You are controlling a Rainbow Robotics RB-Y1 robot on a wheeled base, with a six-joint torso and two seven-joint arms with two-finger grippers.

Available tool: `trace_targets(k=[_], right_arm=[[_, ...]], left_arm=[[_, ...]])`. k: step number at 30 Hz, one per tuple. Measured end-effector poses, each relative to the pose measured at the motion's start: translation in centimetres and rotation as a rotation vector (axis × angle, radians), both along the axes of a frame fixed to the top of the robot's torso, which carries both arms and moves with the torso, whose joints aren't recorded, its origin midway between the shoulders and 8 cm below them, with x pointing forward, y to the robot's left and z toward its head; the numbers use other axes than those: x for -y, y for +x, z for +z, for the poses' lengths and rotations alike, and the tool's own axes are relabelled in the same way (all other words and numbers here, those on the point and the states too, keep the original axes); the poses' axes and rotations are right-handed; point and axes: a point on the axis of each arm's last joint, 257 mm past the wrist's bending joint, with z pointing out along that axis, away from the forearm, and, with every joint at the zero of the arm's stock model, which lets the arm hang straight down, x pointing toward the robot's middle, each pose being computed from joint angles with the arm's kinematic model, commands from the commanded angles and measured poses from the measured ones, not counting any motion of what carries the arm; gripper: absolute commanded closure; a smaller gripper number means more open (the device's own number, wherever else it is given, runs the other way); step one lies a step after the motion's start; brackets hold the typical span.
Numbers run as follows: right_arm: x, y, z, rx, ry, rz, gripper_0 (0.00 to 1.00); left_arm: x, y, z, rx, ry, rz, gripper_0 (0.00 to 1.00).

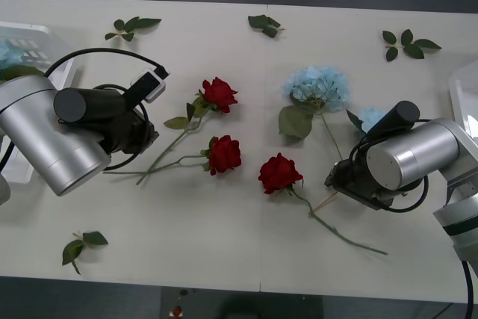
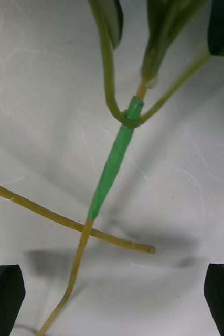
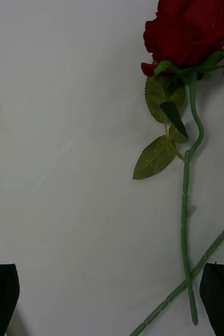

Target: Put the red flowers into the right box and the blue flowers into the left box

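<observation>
We see three red flowers (image 1: pixel 224 153) lying mid-table, between our two arms. The blue flowers (image 1: pixel 317 87) lie to their right, farther back. The left box (image 1: pixel 30 42) sits at the table's far left edge.

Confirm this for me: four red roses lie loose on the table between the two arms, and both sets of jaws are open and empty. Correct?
Not quite. The front view shows three red roses loose on the table, not four. The rest holds: the left gripper and the right gripper each have open, empty jaws above the stems.
</observation>
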Motion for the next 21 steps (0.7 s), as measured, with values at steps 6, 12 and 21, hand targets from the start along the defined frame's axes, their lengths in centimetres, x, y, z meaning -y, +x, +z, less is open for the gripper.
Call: trace_targets(k=[6,12,21], right_arm=[[0.0,0.0,-0.1,0.001,0.001,-0.002,0.00],[0.2,0.2,-0.4,0.002,0.002,-0.007,0.00],[-0.2,-0.2,-0.9,-0.007,-0.002,0.006,0.00]], left_arm=[[1.8,1.0,-1.5,0.014,0.005,-0.065,0.00],[2.5,1.6,-3.4,0.011,0.045,-0.108,0.00],[5.0,2.3,-5.8,-0.012,0.074,-0.136,0.00]])
